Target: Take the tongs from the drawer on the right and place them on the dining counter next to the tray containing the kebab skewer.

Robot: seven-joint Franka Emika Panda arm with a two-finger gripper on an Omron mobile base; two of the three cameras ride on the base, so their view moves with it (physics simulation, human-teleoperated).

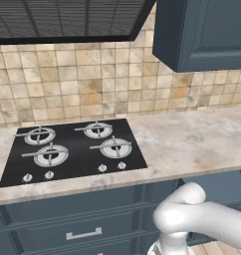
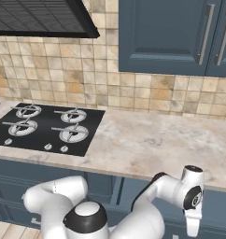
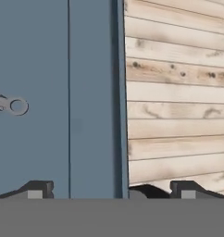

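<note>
My gripper (image 3: 111, 190) is open, and its two dark fingertips (image 3: 37, 190) stand wide apart with nothing between them. It points down into an open navy-blue drawer, with the wooden floor (image 3: 178, 92) beyond its edge. The arm's wrist (image 2: 193, 196) hangs low in front of the cabinets, below the counter's right part. The flat navy drawer (image 1: 219, 185) under the right part of the stone worktop is open. The tongs are partly in view in the drawer. The dining counter, the tray and the kebab skewer are out of view.
A black hob (image 1: 72, 149) with several burners lies in the stone worktop (image 1: 192, 139). Below it is a navy drawer with a silver bar handle (image 1: 83, 233). Navy wall cupboards (image 2: 171, 32) hang above, and a dark hood (image 1: 67, 20) is over the hob.
</note>
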